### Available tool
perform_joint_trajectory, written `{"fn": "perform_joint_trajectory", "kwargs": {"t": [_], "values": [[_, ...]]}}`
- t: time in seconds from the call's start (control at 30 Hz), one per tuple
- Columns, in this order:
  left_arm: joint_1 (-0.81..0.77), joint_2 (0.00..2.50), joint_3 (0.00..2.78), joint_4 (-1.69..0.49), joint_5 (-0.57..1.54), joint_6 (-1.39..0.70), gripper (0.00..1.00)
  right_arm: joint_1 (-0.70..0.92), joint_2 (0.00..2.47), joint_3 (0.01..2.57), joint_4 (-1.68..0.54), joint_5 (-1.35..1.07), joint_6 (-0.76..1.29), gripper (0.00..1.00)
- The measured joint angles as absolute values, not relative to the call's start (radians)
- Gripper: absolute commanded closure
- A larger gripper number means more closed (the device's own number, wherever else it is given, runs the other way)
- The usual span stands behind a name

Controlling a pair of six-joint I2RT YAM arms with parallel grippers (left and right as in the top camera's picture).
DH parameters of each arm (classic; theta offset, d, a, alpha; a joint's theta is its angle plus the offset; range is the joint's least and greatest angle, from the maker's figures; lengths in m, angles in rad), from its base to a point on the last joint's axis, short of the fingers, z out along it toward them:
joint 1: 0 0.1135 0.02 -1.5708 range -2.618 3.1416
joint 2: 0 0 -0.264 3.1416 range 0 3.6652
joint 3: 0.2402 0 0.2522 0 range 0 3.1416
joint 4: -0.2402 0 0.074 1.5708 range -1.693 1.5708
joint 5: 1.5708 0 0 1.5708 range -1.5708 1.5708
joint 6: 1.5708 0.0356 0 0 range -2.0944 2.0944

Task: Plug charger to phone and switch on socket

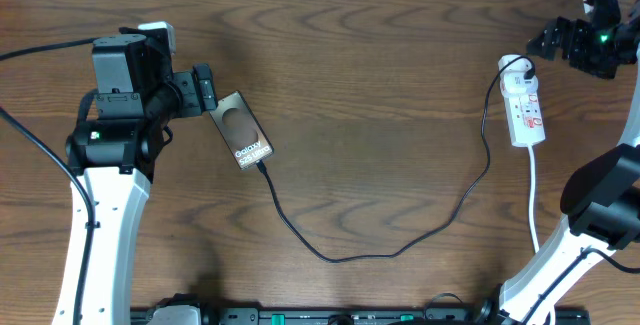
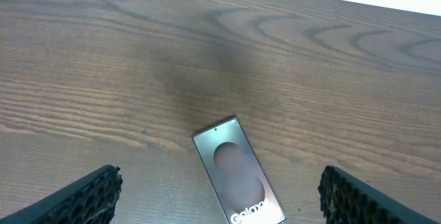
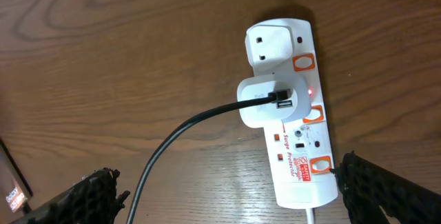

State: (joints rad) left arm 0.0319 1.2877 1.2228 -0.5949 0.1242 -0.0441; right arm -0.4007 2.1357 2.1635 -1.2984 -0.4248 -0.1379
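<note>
Two grippers, three task items, one worktop [image 1: 380, 55].

1. Left gripper [image 2: 219, 198]: jaws wide, nothing held, poised over the top end of the phone.
2. Phone [image 2: 238, 176]: on the left of the worktop, screen up, lying askew. The charger tip appears to sit in its lower edge, but it is too small to confirm that it is fully seated.
3. Charger [image 1: 330, 257]: thin black cable, running slack in a long loop from the phone across the worktop to a white adapter [image 3: 265, 100] on the socket.
4. Socket [image 3: 303, 162]: white strip at the far right, with the adapter in its middle outlet. A tiny red dot shows beside the adapter, and I cannot tell whether it is a lit lamp.
5. Right gripper [image 3: 238, 200]: jaws wide, empty, above the socket.

Hazards, as judged:
- The strip looks light and unsecured, so an off-centre press could slide or tip it.
- If the strip slides it would tug the cable, which could work the tip out of the phone.
- The orange-marked switches [image 3: 313, 114] sit close together, so a broad finger may rock the wrong one.
- A finger could snag the cable at the adapter.
- If the left gripper comes down it could nudge the phone and strain the plug.
</note>
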Motion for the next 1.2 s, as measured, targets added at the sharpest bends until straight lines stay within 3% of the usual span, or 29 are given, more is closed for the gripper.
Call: {"fn": "perform_joint_trajectory", "kwargs": {"t": [0.7,0.9,1.07,1.2], "values": [[0.032,1.284,1.222,-0.596,0.124,-0.044,0.08,-0.401,2.136,2.164,-1.298,-0.427,-0.138,0.01],[0.032,1.151,1.143,-0.572,0.098,-0.018,0.08,-0.401,2.136,2.164,-1.298,-0.428,-0.138,0.01],[0.032,0.950,0.910,-0.293,0.097,-0.009,0.08,-0.401,2.136,2.164,-1.298,-0.430,-0.138,0.01],[0.032,0.786,0.625,0.079,0.097,-0.002,0.08,-0.401,2.136,2.164,-1.300,-0.431,-0.138,0.01]]}}
